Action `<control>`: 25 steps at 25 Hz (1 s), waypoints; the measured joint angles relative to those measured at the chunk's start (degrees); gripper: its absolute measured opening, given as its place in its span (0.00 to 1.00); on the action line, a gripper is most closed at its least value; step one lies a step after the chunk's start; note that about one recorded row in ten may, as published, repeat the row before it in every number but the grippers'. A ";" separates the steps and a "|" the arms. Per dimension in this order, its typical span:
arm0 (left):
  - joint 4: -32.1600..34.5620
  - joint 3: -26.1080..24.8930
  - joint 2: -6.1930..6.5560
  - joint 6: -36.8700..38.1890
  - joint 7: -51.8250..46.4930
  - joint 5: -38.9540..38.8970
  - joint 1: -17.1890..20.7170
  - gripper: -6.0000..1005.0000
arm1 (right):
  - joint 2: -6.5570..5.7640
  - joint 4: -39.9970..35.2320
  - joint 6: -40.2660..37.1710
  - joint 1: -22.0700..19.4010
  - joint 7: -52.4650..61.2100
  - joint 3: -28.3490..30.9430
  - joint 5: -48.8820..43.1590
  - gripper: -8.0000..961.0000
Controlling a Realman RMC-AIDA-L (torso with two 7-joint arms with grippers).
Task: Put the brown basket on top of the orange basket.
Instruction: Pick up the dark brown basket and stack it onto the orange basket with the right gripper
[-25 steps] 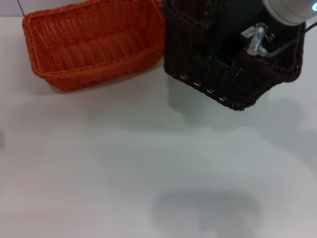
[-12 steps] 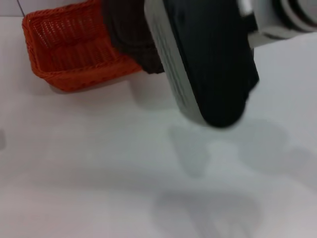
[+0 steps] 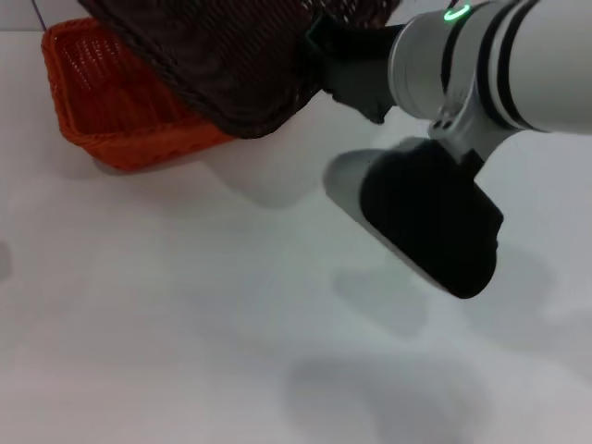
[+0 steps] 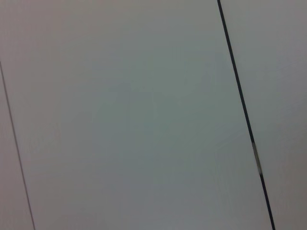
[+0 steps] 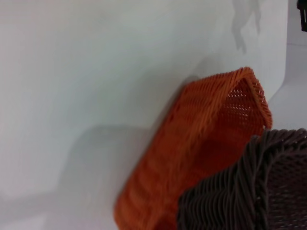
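- The brown basket (image 3: 217, 60) hangs in the air, tilted, over the right-hand part of the orange basket (image 3: 106, 106); its woven inside faces the head camera and its long axis runs roughly left to right across that view, the lower corner dipping toward the table just right of the orange basket.
- The orange basket sits flat on the white table (image 3: 185, 314), far left; only its left end and near wall show past the brown basket.
- The right arm (image 3: 481, 65) reaches in from the right of the orange basket to the brown basket's right end. The right gripper (image 3: 347, 65) is a dark block against the basket's edge; its jaws are hidden, so I cannot tell whether they are clenched on the rim, though the basket is off the table and nothing else is touching it.
- The right wrist view adds what the head view lacks: the brown basket's braided rim (image 5: 249, 191) overlapping the orange basket (image 5: 201, 148), whose inside weave and one corner are plain.
- The left wrist view shows only a pale flat surface (image 4: 134, 120) crossed by thin dark lines; neither basket and no left gripper appear.
- Count: one brown basket, one orange basket, one arm in sight.
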 joint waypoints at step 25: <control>0.14 -0.42 -0.17 -8.32 -0.02 -0.12 -2.09 0.69 | -9.64 33.40 39.02 10.31 -13.48 -7.70 1.75 0.28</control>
